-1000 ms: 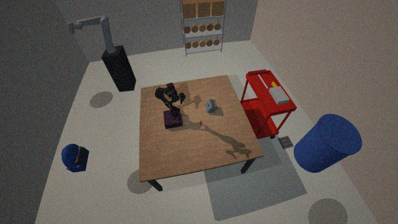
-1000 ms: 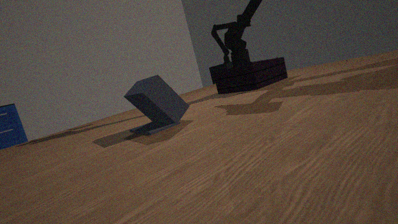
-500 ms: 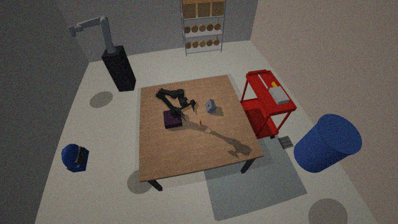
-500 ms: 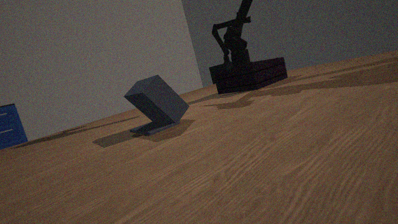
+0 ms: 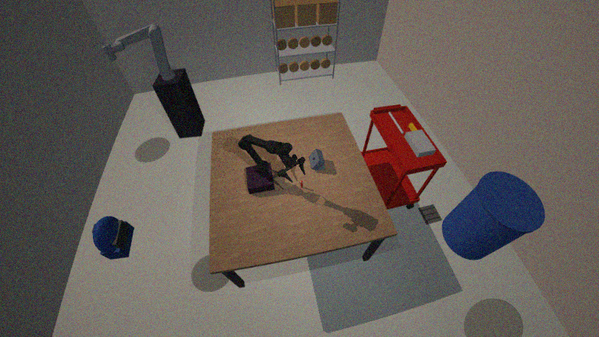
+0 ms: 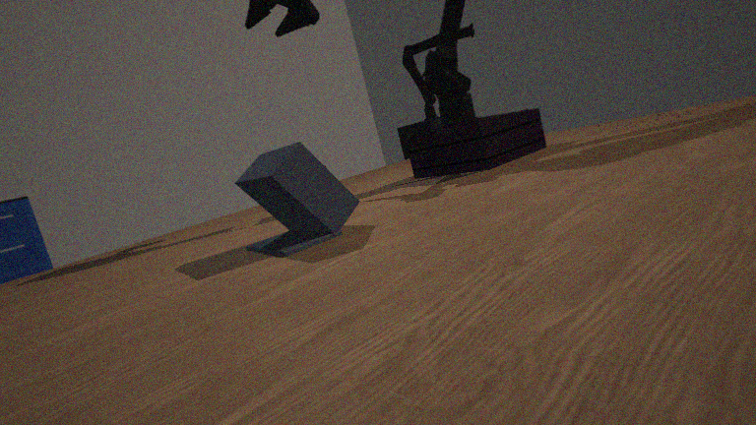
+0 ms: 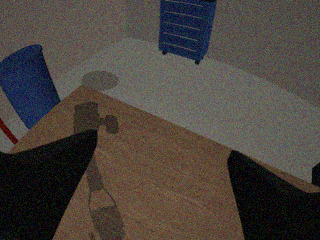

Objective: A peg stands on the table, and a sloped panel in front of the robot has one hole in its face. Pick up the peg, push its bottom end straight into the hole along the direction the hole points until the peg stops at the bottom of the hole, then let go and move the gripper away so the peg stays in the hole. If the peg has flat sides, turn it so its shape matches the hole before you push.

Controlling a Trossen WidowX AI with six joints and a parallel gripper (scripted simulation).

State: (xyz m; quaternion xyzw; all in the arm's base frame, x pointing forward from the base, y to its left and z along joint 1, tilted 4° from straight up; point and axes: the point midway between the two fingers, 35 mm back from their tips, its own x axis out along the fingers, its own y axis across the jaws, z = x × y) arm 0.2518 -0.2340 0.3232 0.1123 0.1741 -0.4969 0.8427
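Observation:
The small red peg (image 5: 301, 184) stands upright on the table, seen only in the top view; its cross-section is too small to tell. The blue-grey sloped panel (image 5: 318, 162) (image 6: 315, 186) stands behind it, with a small dark hole in its face in the top view; the exterior view shows its back and side. My black gripper (image 5: 296, 177) (image 6: 262, 30) (image 7: 163, 142) is open and empty, held in the air well above the table. In the top view its fingertips appear just above and left of the peg. The wrist view shows neither peg nor panel between the fingers.
The arm's dark purple base block (image 5: 260, 179) (image 6: 479, 142) sits on the wooden table (image 5: 264, 232) (image 6: 501, 314) (image 7: 160, 200). Beyond the table are a red cart (image 5: 388, 139), a blue bin (image 5: 476, 222) (image 7: 30, 85) and a blue drawer cabinet (image 6: 19, 242) (image 7: 186, 27).

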